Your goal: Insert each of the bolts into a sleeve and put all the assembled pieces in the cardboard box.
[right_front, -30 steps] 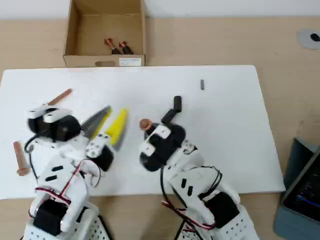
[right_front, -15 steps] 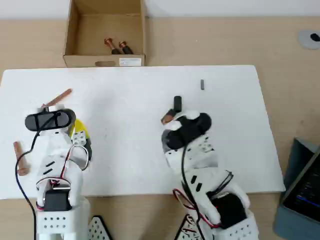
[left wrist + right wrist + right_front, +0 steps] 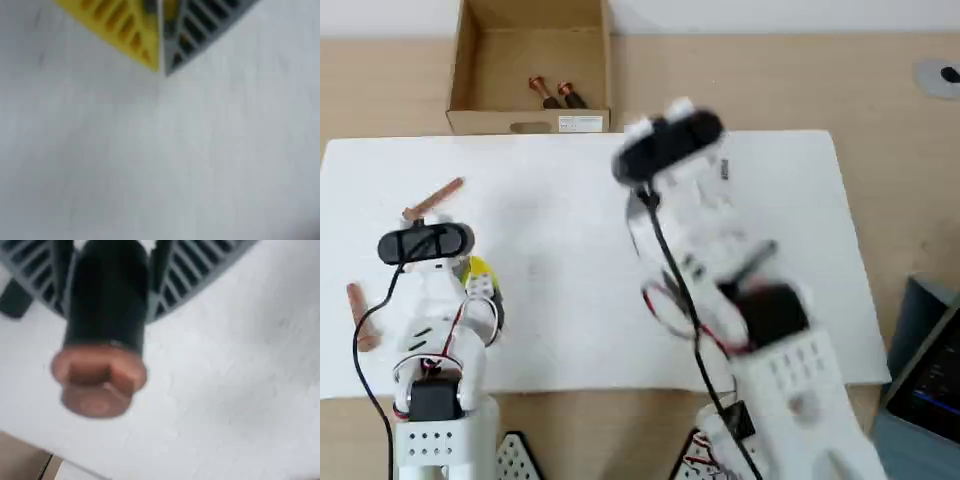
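Observation:
My right gripper point(image 3: 109, 307) is shut on a black sleeve point(image 3: 107, 290) with a copper bolt head point(image 3: 97, 382) sticking out of its end, held above the white mat point(image 3: 240, 370). The right arm point(image 3: 705, 225) stretches toward the mat's far edge, near the cardboard box point(image 3: 460, 70). Two assembled pieces point(image 3: 552, 92) lie inside the box. Another black sleeve point(image 3: 15, 297) lies on the mat close behind the gripper. My left gripper point(image 3: 161, 67) is shut and empty, its yellow and grey fingers meeting just over the mat. Two loose copper bolts point(image 3: 434, 199) point(image 3: 360, 316) lie near the left arm point(image 3: 430, 300).
The white mat point(image 3: 550, 250) covers the middle of the wooden table point(image 3: 890, 200). A dark device point(image 3: 925, 370) sits at the right edge. A grey disc point(image 3: 938, 76) lies at the far right corner.
The right arm swung from mid-mat out toward the far edge near the box, carrying the sleeved bolt. The left arm folded back toward its base and its fingers came together.

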Available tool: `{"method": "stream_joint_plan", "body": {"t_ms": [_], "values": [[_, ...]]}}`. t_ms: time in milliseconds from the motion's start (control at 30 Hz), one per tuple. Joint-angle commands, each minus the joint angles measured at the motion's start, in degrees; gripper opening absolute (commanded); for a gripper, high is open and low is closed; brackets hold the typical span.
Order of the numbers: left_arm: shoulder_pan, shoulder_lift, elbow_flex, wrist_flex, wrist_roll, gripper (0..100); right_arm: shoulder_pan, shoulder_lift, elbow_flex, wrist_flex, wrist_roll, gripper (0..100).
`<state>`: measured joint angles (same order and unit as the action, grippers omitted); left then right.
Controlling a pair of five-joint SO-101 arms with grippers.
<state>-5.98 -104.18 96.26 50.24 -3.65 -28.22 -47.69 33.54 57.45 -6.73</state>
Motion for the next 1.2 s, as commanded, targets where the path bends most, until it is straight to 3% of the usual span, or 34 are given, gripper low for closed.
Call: {"method": "stream_joint_plan", "body": {"t_ms": [0, 300, 533, 1000, 1167], "values": [[0.44, -0.40, 0.70, 1.93, 0.00, 0, 0.92, 11.38, -11.91, -5.27, -0.09, 0.9], [0.79, -0.40, 0.70, 1.93, -0.18, 0, 0.92, 38.73, -30.20, -22.95, 4.75, 0.9], [0.62, -0.40, 0.70, 1.93, 0.00, 0, 0.92, 61.05, -49.63, -29.27, 9.76, 0.9], [0.44, -0.40, 0.70, 1.93, 0.09, 0, 3.03, 101.14, -88.66, -30.07, 18.20, 1.2], [0.44, -0.40, 0.70, 1.93, 0.09, 0, 3.30, 109.14, -98.86, -22.77, 21.54, 1.2]]}}
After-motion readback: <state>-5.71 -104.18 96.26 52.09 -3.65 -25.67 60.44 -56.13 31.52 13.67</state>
